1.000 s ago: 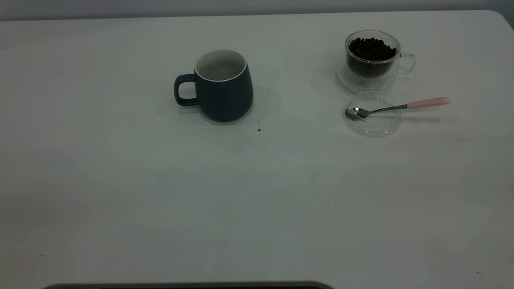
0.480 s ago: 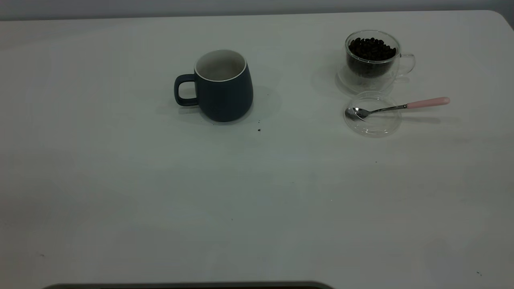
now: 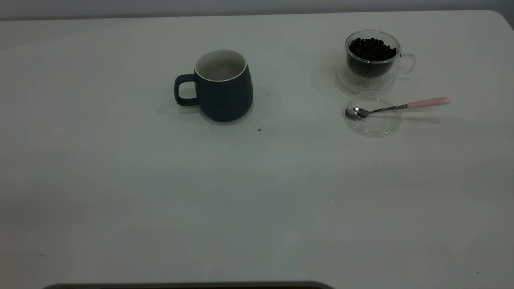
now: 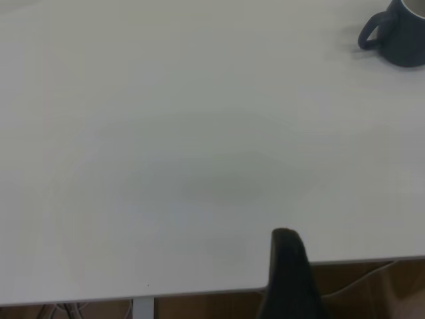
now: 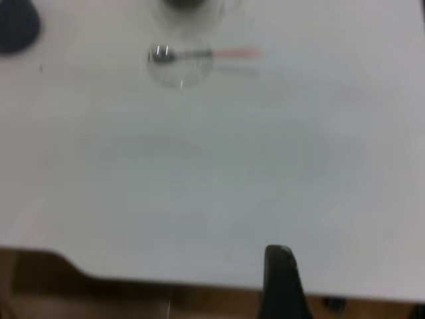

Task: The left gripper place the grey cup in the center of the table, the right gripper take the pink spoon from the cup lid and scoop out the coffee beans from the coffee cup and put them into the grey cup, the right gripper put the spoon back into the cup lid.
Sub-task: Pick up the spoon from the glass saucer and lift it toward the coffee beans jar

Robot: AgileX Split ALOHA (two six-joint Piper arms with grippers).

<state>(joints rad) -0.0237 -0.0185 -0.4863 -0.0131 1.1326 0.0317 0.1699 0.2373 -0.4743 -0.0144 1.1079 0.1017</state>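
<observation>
Grey cup (image 3: 223,86), dark blue-grey with a white inside and rim, is standing upright on the table (image 3: 160,192), a little left of middle and toward the far side in the exterior view. Its loop handle is pointing to that view's left, and no beans are showing inside it.

Well apart, toward the far right, the coffee cup (image 3: 371,60) is sitting upright, holding a heap of coffee beans (image 3: 371,49). Just in front of it, the cup lid (image 3: 372,114) is lying flat on the table. The pink spoon (image 3: 397,107) is resting with its metal bowl inside the lid and its pink handle sticking out over the rim to the right.

Neither arm is appearing in the exterior view. One dark finger of the left claw (image 4: 289,276) is showing at the table's near edge, far from the grey cup. One finger of the right claw (image 5: 282,282) is likewise showing at the near edge, far from the spoon. Whether either claw is released or clenched, I cannot tell.
</observation>
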